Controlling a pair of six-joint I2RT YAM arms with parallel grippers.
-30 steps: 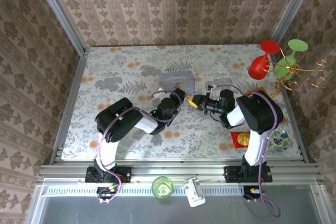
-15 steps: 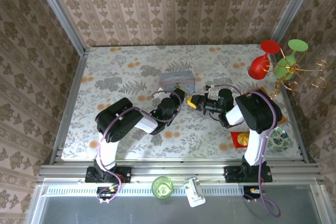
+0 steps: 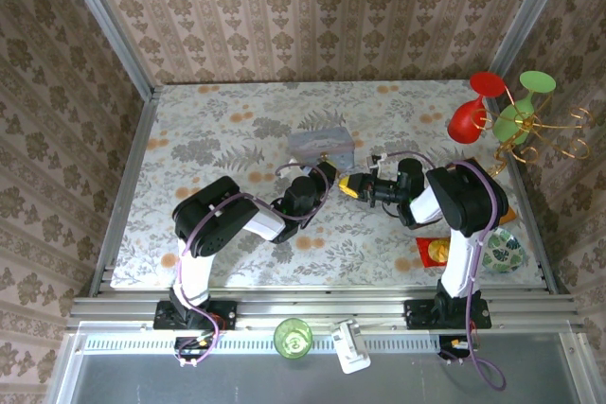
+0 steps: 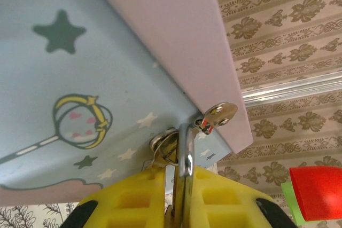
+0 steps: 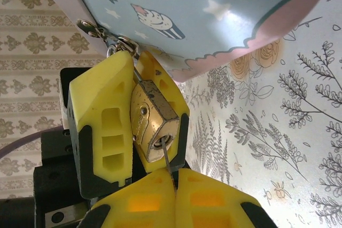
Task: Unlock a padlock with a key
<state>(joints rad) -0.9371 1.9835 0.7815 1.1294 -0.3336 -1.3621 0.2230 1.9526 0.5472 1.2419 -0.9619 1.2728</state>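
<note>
Left end effector [image 4: 179, 190] clamps the small brass padlock [image 5: 152, 126]; right end effector [image 5: 174, 182] pinches a thin steel key [image 5: 166, 161] in its keyhole.
Both arms reach low over the floral worktop [image 3: 204, 125], meeting tip to tip beside the pale blue tin [image 3: 320, 144].

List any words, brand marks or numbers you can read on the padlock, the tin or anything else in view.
No text can be read in any view.
padlock: no lettering can be made out on its brass body.
pale blue tin: pictures alone, of stars, a wand and a cupcake; no words.
red packet: too small to read.
</note>
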